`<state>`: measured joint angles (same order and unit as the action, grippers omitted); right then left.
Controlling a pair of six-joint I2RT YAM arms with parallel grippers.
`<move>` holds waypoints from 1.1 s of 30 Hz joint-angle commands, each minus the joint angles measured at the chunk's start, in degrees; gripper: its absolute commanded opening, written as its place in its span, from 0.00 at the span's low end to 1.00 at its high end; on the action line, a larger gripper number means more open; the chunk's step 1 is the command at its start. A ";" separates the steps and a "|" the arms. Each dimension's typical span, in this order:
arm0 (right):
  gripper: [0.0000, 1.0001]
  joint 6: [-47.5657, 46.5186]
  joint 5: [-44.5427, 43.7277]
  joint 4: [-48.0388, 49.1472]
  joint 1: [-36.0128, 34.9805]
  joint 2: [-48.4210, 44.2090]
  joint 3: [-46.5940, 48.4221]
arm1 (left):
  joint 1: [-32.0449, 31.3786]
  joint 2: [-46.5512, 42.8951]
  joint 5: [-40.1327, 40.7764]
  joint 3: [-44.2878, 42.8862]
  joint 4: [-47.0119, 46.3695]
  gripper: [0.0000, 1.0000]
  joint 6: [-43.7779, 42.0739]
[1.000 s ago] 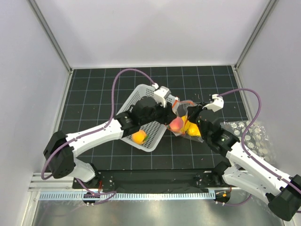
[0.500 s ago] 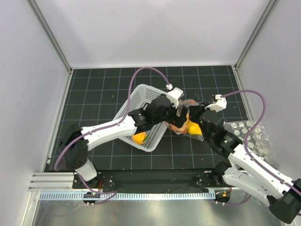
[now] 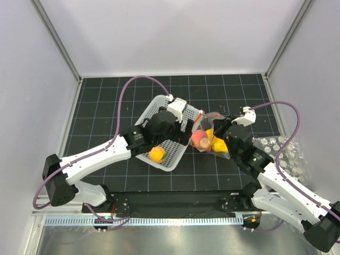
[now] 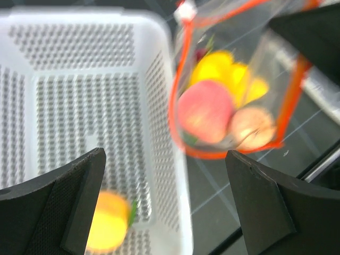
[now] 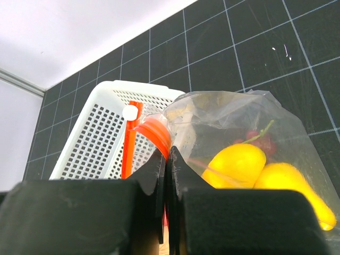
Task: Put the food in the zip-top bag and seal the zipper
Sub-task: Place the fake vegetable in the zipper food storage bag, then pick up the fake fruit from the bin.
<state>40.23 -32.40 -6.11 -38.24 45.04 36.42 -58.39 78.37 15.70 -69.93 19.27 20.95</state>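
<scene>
Left gripper (image 4: 166, 199) over the basket; bag held at right.
Its jaws are apart and empty above the white basket (image 3: 150, 109). An orange piece (image 4: 108, 221) lies just below them, nearest this arm. Beside it, the zip-top bag (image 5: 228, 122) holds the peach (image 4: 204, 111). The right gripper (image 5: 167, 159) is apparently clamped on the zipper (image 4: 178, 101). Half a second ago the left gripper was at the bag's mouth.

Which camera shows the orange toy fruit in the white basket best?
The top external view: the round yellow-orange plastic fruit lies sharp, whole in the white perforated basket. The left wrist view shows it blurred, partly behind a black finger. The right wrist view shows the basket but not this fruit.
</scene>
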 commanded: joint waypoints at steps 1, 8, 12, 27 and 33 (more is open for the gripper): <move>0.05 -0.41 -1.70 0.49 -0.26 -0.30 2.24 | -0.14 -4.80 5.56 0.94 13.12 0.99 3.65; 0.05 -0.50 -2.31 0.04 -0.26 0.05 2.42 | -0.23 -10.86 2.23 8.31 23.79 1.00 11.82; 0.05 -0.41 -2.14 -0.04 -0.26 0.23 2.42 | -0.23 -10.87 6.35 10.78 30.03 1.00 14.55; 0.05 -0.76 -1.88 0.22 -0.26 0.67 2.42 | -0.23 3.97 7.76 9.64 22.57 1.00 6.39; 0.05 -0.94 -1.96 0.13 -0.26 0.75 2.51 | 0.21 13.46 8.82 7.27 23.10 1.00 5.24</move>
<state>39.83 -32.95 -7.35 -38.24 45.78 36.45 -58.48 89.52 23.44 -60.34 43.46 27.97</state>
